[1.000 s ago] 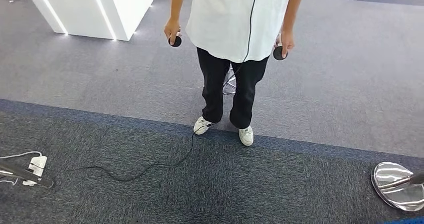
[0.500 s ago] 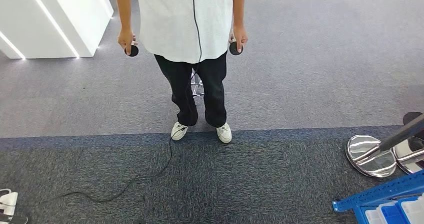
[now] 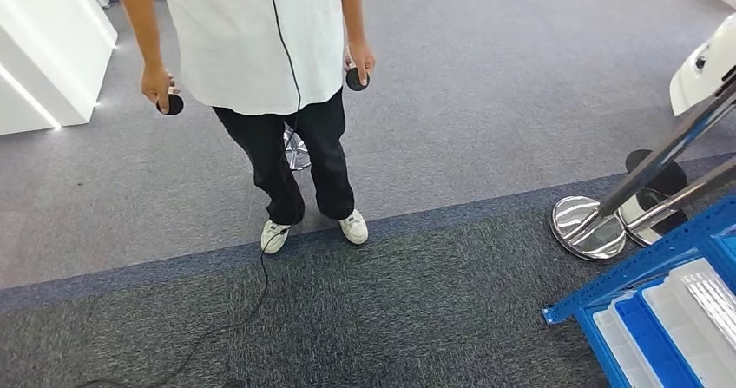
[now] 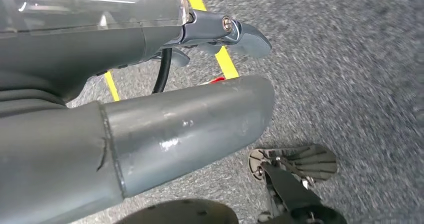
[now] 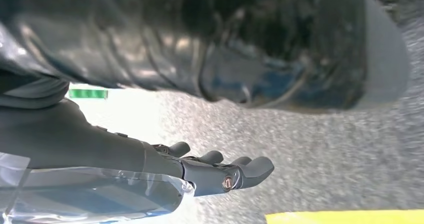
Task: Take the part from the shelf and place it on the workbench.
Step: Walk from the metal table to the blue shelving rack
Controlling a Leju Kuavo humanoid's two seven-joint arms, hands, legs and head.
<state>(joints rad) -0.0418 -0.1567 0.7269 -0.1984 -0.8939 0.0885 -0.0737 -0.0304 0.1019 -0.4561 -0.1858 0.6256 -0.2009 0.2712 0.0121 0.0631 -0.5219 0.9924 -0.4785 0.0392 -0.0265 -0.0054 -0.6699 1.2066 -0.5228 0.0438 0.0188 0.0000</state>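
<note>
Blue metal shelf [image 3: 607,294] with pale translucent plastic bins [image 3: 694,305] stands on speckled grey carpet [image 3: 451,301], low at the head view's right. Right hand [image 5: 210,171] hangs empty, fingers straight; left hand [image 4: 220,31] fingers' state cannot be told

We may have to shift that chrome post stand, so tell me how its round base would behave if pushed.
The round base looks like polished metal, so probably heavy and slippery to grip. It lies flat on carpet, so it would likely drag, not slide. The tall slanting post suggests a high push could tip it.
</note>
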